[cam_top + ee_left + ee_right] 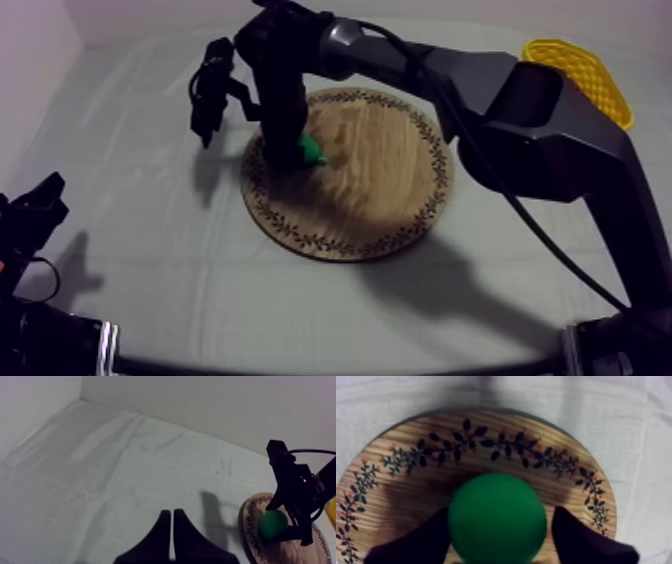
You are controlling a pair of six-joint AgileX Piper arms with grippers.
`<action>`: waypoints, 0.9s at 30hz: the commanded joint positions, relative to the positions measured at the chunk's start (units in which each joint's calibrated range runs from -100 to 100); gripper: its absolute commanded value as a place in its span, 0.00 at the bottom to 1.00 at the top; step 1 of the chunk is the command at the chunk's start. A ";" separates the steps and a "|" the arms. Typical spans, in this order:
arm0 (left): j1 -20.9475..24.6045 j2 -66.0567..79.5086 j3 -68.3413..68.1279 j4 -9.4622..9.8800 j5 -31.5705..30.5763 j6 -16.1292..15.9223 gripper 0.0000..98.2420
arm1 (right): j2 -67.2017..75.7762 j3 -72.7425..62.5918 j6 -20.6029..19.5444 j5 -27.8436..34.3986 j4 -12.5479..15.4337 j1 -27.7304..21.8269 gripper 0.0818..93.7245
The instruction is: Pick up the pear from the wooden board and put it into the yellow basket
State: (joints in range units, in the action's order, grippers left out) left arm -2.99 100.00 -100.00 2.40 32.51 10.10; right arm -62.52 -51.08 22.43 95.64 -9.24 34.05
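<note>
Grey-white cloth [150, 290] covers the whole table, creased here and there, with a pale wall behind it. On it you have the round wooden board [400, 200] with its patterned rim near the middle, and the yellow basket [585, 70] at the far right corner, well apart from the board. You are at the grasping step: your right arm reaches in from the upper right across the board, and your right gripper [292, 148] stands down over the pear [496, 518]. The pear lies on the board's wood just inside the leafy rim, on the side away from the basket. From the right wrist you see the two black fingers [411, 543] spread, one on each side of the green fruit, with the pear sitting squarely between them. One finger looks to be at the skin and the other shows a thin sliver of wood between, so take the pear as straddled but not yet pinched. The next move calls for you to close the fingers evenly on the widest part of the fruit, which looks smooth and round and may slip out if squeezed off-centre. Then lift it clear of the board before you carry it across toward the basket. Your left gripper [171, 518] hangs low over bare cloth at your left side of the table, its fingers pressed together on nothing, well apart from the work.
</note>
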 commanded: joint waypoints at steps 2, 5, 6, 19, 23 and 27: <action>-0.01 0.00 0.00 0.02 -0.01 -0.01 0.00 | 0.43 0.08 0.37 0.46 0.68 -0.03 0.44; -0.01 0.00 0.00 0.02 -0.01 -0.01 0.00 | 1.07 0.28 0.48 0.62 1.16 -0.04 0.41; -0.01 0.00 0.00 0.02 -0.01 -0.01 0.00 | 1.37 0.36 0.49 0.65 1.25 -0.05 0.41; -0.01 0.00 0.00 0.02 -0.01 -0.01 0.00 | 12.50 0.26 1.03 0.95 -0.74 -2.74 0.43; -0.01 0.00 0.00 0.02 -0.01 -0.01 0.00 | 17.79 1.69 0.15 1.05 -1.08 -4.79 0.45; -0.01 0.00 0.00 0.02 -0.01 -0.01 0.00 | 23.81 5.09 -1.85 0.66 -1.31 -7.02 0.46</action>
State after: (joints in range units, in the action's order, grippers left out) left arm -2.99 100.00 -100.00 2.40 32.51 10.10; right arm -41.99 -47.31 21.46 96.80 -10.43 27.88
